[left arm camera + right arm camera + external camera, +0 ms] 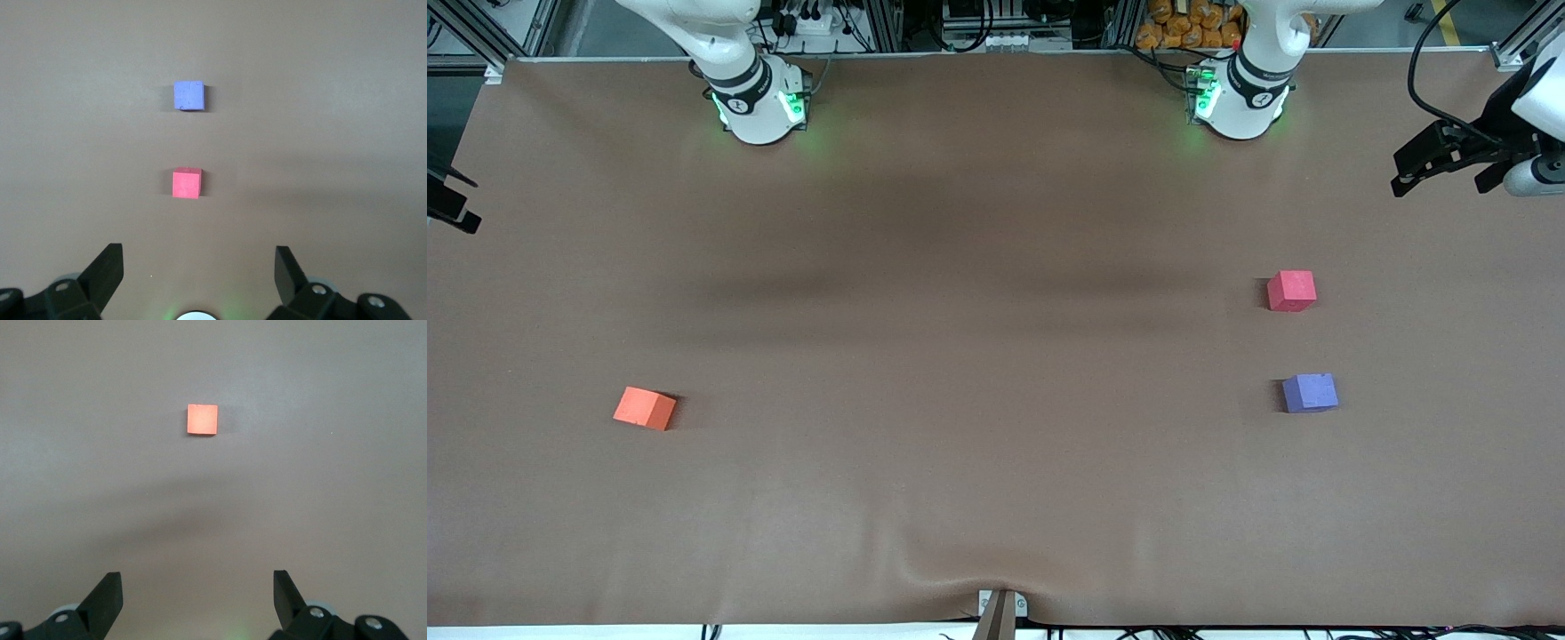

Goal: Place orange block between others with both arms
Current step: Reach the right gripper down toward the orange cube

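The orange block point(645, 408) point(202, 419) lies alone on the brown table toward the right arm's end. The others lie toward the left arm's end. The pinkish-red cube point(1291, 291) point(187, 183) is farther from the front camera than the blue-purple cube point(1310, 392) point(189, 95), and a gap of bare table separates them. My left gripper point(1440, 178) point(199, 263) hangs open and empty, high at that end of the table. My right gripper point(449, 206) point(198, 583) hangs open and empty, high at the other end, only partly seen in the front view.
The two white arm bases point(760, 102) point(1240, 98) with green lights stand along the table's edge farthest from the front camera. A metal bracket point(998, 613) sits at the table's nearest edge, where the brown cover point(960, 356) wrinkles.
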{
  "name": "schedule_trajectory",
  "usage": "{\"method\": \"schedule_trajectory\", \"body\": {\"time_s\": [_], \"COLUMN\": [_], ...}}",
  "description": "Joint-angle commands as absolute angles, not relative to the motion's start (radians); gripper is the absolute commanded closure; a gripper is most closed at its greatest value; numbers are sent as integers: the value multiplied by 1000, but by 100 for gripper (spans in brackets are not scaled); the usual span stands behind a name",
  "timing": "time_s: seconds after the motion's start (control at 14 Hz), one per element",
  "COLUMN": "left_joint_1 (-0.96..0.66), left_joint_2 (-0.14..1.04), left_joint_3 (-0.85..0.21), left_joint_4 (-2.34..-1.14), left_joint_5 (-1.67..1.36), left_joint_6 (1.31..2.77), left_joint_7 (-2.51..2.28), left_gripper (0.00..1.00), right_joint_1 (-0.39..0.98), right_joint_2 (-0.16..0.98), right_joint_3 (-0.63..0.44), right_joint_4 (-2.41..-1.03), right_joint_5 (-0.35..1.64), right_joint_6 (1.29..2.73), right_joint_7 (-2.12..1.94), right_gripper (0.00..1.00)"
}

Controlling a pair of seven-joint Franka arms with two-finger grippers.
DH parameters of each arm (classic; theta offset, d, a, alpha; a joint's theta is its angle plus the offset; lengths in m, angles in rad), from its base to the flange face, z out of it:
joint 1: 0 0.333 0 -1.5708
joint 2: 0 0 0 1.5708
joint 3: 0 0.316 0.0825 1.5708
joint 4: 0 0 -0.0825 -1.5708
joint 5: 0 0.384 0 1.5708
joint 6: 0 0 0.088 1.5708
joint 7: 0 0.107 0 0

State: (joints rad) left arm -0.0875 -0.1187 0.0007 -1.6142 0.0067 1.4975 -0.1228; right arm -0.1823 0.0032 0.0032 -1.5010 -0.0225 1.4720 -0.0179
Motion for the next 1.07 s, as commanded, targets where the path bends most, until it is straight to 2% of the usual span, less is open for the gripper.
{"method": "schedule_trajectory", "body": {"time_s": [0.0,0.43,0.78,1.0], "left_joint_1": [-78,-75,-78,-80], "left_joint_2": [-110,-87,-66,-48], "left_joint_3": [-2,17,12,9], "left_joint_4": [-1583,-1565,-1568,-1568], "left_joint_5": [-8,8,8,6], "left_joint_6": [1486,1483,1477,1479], "left_joint_7": [-115,-123,-124,-126], "left_gripper": [0,0,0,0], "right_joint_1": [-186,-153,-149,-144], "right_joint_2": [-6,-8,-5,53], "right_joint_3": [23,23,23,23], "right_joint_4": [-1513,-1566,-1702,-1750], "right_joint_5": [8,12,12,12], "right_joint_6": [1479,1491,1652,1747], "right_joint_7": [-43,-18,-17,-17], "right_gripper": [0,0,0,0]}}
